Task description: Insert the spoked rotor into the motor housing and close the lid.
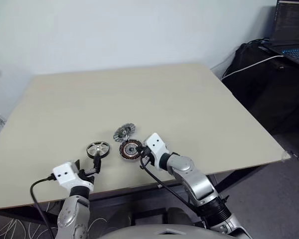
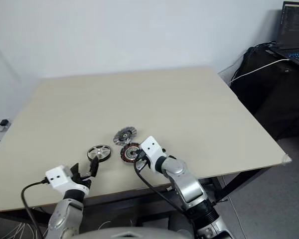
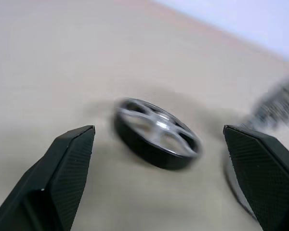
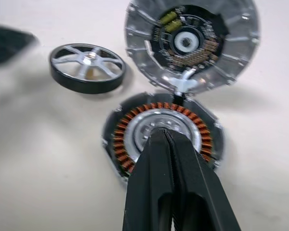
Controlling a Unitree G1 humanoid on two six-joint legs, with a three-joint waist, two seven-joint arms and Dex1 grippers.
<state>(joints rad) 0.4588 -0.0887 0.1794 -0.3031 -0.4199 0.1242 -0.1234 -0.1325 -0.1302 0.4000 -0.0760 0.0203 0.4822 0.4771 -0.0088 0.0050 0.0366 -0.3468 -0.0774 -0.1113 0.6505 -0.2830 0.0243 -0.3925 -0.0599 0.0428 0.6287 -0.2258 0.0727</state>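
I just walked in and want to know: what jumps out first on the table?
Three round metal parts near the table's front edge: a shiny spoked rotor, a copper-ringed motor housing, and the lid hinged open behind it. The right gripper, shut, rests over the housing's centre.

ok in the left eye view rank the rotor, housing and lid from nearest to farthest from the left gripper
1. spoked rotor: just ahead of the open left gripper, lying flat on the table.
2. motor housing: to the rotor's right, under the shut right gripper.
3. lid: standing open behind the housing, farthest away.
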